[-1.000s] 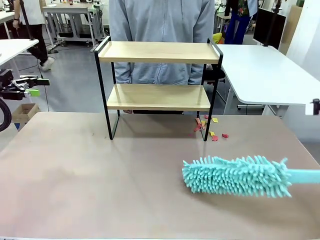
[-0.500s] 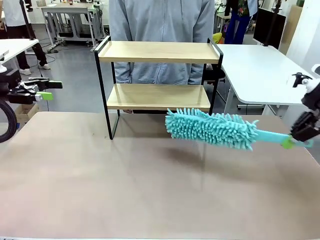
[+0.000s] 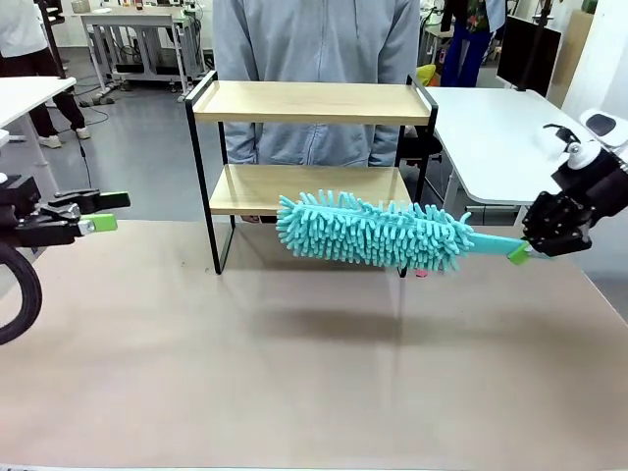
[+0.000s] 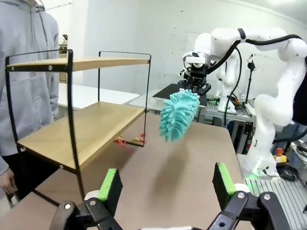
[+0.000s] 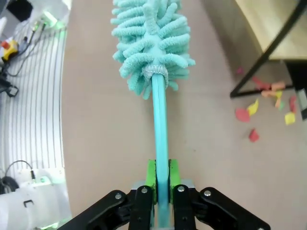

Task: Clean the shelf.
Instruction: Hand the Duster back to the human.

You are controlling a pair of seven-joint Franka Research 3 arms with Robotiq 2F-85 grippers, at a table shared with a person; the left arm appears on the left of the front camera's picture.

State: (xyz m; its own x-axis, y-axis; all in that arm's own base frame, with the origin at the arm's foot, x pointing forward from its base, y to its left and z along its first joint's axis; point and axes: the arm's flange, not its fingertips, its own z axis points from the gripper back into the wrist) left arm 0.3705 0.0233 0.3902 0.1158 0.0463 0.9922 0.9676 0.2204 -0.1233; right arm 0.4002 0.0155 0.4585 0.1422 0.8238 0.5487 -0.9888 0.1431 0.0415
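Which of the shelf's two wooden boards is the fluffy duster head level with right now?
The lower light wooden board: the turquoise microfibre duster, held by the right pincer, hangs in front of it, well below the upper board.

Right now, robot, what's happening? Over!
Right hand shut on duster, held up in front of shelf. Left hand open, off to the side. Paper scraps by shelf leg.

The duster (image 3: 371, 233) is carried left by the right hand (image 3: 523, 252), now level with the shelf's (image 3: 309, 188) lower board; the left hand (image 3: 98, 214) is shifted slightly inward.
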